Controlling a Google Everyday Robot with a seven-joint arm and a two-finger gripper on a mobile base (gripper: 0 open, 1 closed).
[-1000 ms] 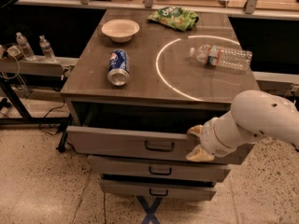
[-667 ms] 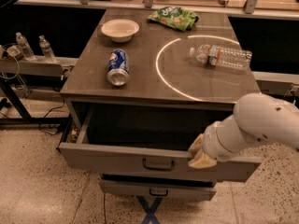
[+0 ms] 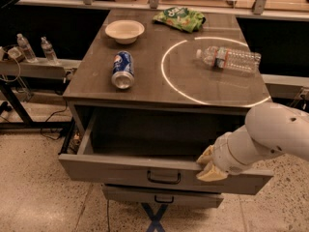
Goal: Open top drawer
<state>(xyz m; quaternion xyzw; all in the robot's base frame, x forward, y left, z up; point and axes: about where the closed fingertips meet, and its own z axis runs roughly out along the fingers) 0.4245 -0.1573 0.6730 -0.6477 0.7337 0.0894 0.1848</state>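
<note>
One hand [image 3: 207, 164] on the front rim of the wide-open top drawer [image 3: 111, 168], grip unclear.

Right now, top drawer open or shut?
Open: top drawer sits pulled well out of the cabinet, box interior exposed. The gripper is at its front's top edge, right of the handle.

Tabletop [image 3: 91, 81] carries white bowl [image 3: 124, 31], blue can [image 3: 123, 70] on its side, green bag [image 3: 179, 19], clear bottle [image 3: 229, 59] lying flat. Low right, gripper [image 3: 208, 164] at top drawer [image 3: 120, 170] front edge.
</note>
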